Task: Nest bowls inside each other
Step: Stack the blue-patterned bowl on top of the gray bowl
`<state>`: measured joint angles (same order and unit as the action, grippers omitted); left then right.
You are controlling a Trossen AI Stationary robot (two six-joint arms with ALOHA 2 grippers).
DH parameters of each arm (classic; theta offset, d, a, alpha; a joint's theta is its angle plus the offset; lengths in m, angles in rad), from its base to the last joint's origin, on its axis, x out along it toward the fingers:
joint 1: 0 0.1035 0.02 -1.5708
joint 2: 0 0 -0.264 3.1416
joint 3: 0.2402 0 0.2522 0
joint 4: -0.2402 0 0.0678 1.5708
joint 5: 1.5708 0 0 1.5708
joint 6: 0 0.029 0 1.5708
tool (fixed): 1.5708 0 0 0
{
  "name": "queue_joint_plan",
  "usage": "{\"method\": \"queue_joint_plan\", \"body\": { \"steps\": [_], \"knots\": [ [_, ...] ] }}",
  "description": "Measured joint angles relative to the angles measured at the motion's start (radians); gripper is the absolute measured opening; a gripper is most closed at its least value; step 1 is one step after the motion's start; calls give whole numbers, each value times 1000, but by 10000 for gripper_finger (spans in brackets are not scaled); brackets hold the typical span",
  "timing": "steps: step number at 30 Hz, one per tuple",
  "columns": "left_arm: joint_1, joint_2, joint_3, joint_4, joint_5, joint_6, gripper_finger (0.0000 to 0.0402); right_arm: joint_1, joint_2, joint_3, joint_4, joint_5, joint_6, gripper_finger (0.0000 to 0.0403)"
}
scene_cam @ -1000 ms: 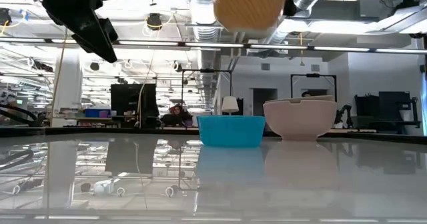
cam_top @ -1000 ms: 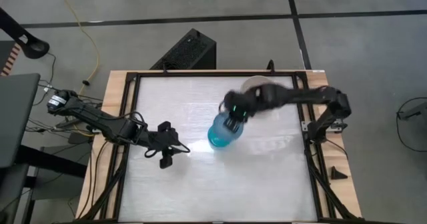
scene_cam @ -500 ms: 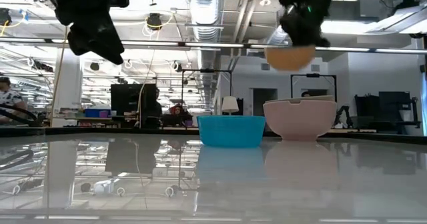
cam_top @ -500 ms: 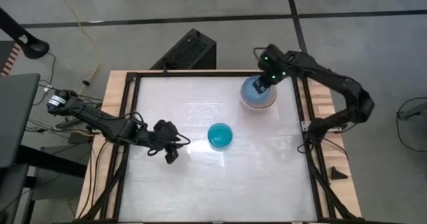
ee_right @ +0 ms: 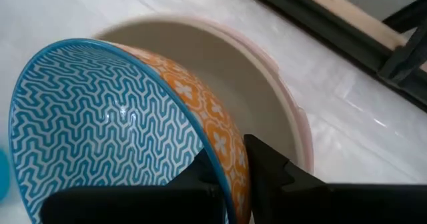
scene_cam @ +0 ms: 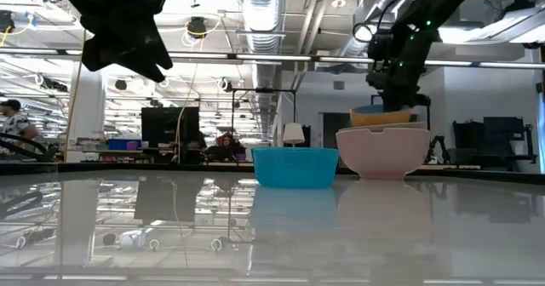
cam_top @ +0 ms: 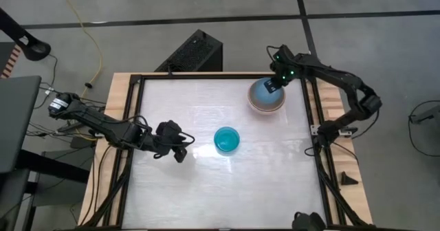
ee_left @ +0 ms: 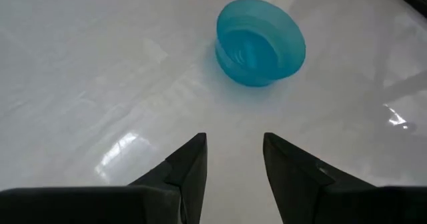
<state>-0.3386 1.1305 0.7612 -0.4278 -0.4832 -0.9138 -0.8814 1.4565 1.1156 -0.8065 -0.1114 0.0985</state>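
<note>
A salmon-pink bowl (cam_top: 265, 109) stands on its base at the table's far right. Over and partly inside it is a smaller bowl (ee_right: 100, 124), blue-patterned inside and orange outside, with my right gripper (ee_right: 233, 167) shut on it. In the low view only its orange rim (scene_cam: 383, 116) shows above the pink bowl (scene_cam: 381, 154). A teal bowl (cam_top: 227, 140) stands upright on the table's middle. My left gripper (ee_left: 233, 144) hovers open to the left of the teal bowl (ee_left: 260, 43), pointing at it, with nothing between its fingers. My right gripper pinches the patterned bowl's rim (ee_right: 223, 147), one finger inside on the blue side and one finger (ee_right: 267, 164) outside on the orange wall. The fingers come steeply from above. The bowl sits sunk into the pink bowl; whether its bottom rests there is hidden.
Black rails (cam_top: 137, 121) frame the white table top, and a black box (cam_top: 192, 52) stands beyond the far edge. The near half and the left half of the top are bare. A person (scene_cam: 10, 107) shows in the room behind.
My right gripper has carried the patterned bowl from above the teal bowl toward the table's far right, then down into the pink bowl. My left gripper has rolled its wrist while staying in place, still open.
</note>
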Motion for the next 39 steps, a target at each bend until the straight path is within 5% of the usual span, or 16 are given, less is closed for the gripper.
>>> {"method": "queue_joint_plan", "body": {
  "steps": [29,39],
  "knots": [
    [1,0,0,-11,58,133,135,14,102,-1,14,9,14,63],
    [1,0,0,-11,78,144,135,29,101,4,5,33,62,222]
  ]
}}
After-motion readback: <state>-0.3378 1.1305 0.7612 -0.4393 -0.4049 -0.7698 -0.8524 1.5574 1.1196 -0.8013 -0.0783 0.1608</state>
